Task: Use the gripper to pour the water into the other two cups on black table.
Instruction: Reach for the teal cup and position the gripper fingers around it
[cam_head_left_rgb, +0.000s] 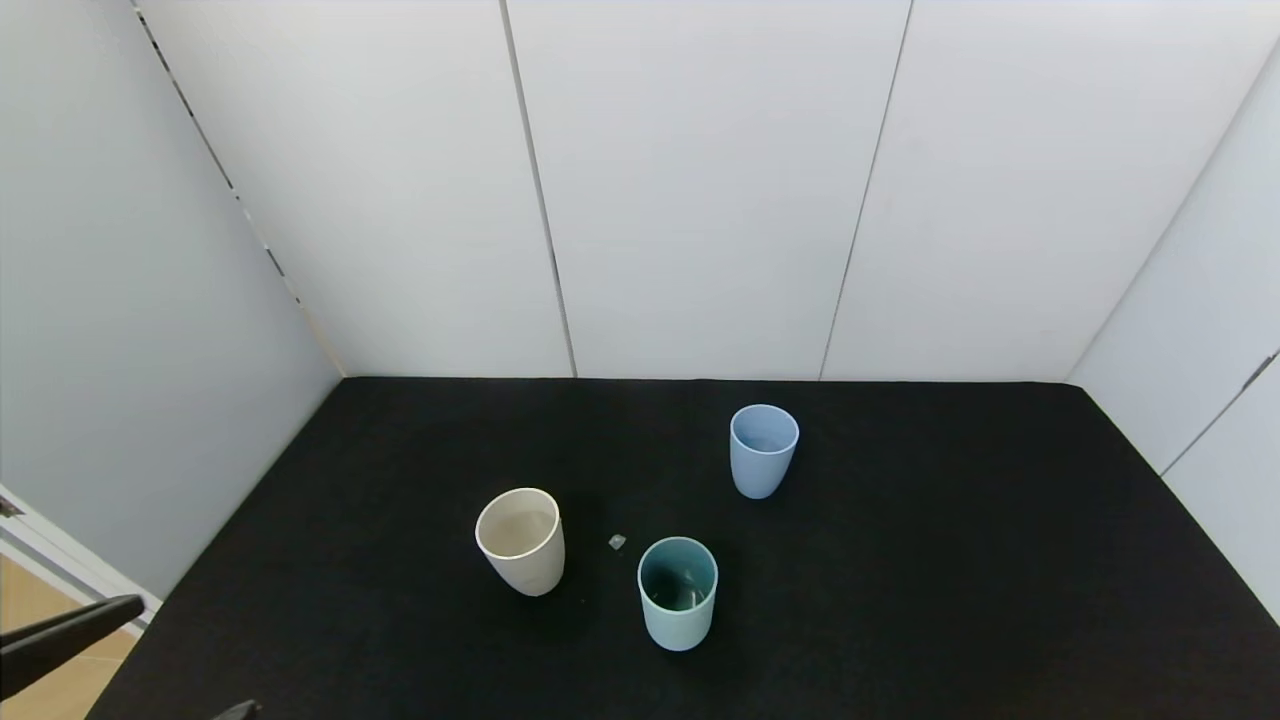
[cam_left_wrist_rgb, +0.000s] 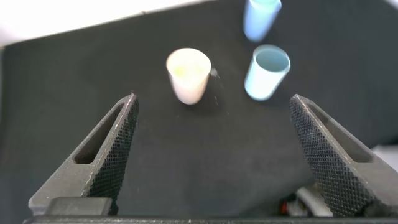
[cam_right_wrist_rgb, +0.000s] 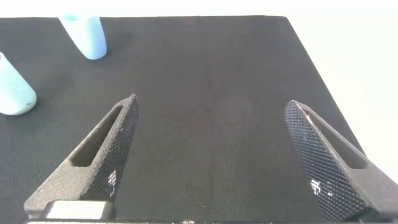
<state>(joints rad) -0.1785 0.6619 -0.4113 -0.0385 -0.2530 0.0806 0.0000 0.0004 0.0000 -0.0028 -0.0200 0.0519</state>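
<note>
Left hand (cam_left_wrist_rgb: 211, 155) wide open at the surface's (cam_head_left_rgb: 900, 600) near-left edge; right hand (cam_right_wrist_rgb: 211, 155) open too, over bare cloth well clear of the cups.

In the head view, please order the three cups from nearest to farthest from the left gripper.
The left gripper, open, sits at the near left edge of the black table.
1. Cream cup: left of centre, nearest.
2. Teal cup: centre, near side, farther right.
3. Blue cup: farther back and right, farthest.
</note>
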